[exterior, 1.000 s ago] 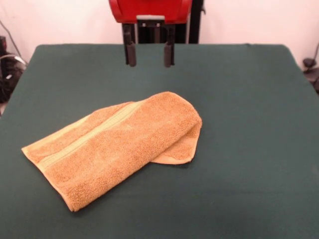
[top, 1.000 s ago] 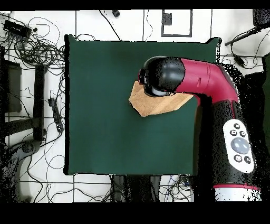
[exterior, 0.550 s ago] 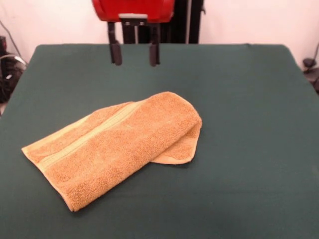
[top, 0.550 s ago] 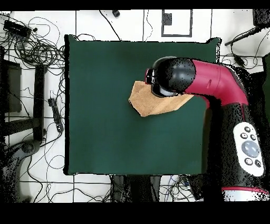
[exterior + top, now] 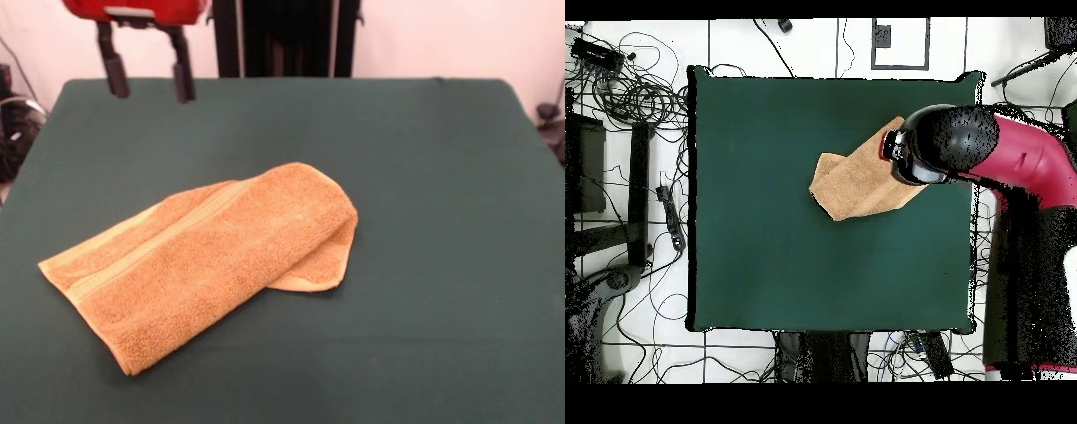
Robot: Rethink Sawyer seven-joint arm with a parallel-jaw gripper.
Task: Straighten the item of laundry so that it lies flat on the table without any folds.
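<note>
On the green counter [image 5: 441, 177], a towel [image 5: 203, 256] folded double.
High over one end of the towel, the claw [image 5: 147, 75] hangs empty, fingers apart.

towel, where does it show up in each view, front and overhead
Front view: the golden-tan towel lies folded left of centre on the green table, one end near the left edge.
Overhead view: the towel sits right of centre, its right end hidden under the arm.
Shared landmark: the layer peeking from under the fold, lower right in the front view, at the towel's left tip in the overhead view.
</note>
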